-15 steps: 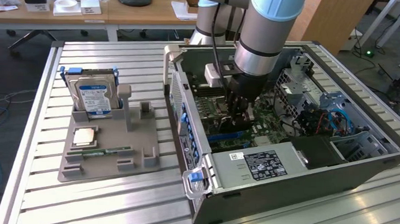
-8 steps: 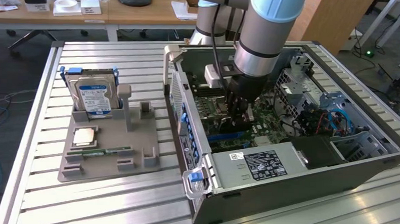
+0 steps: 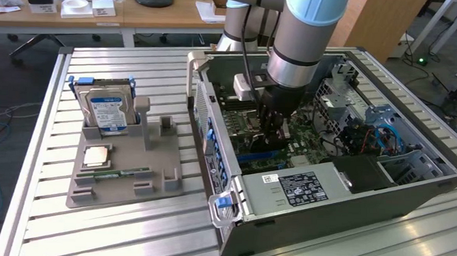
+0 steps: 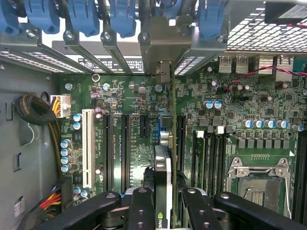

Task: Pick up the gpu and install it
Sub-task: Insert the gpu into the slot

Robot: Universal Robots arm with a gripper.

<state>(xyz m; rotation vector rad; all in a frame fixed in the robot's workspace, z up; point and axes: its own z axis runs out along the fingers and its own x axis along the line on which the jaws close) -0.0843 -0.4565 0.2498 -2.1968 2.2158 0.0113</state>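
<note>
Robot arm (image 3: 301, 50) reaches into the open computer case (image 3: 212, 133), holding the gpu (image 4: 163, 165) over the motherboard (image 4: 129, 96).
The exterior view shows the gripper (image 3: 271, 130) low inside the case, with a hard drive (image 3: 108, 111) well apart on the exterior view's left. The wrist view shows the fingers (image 4: 141, 211) clamped on the gpu, which sits edge-on between the white slot (image 4: 88, 148) and the CPU socket (image 4: 261, 184).
</note>
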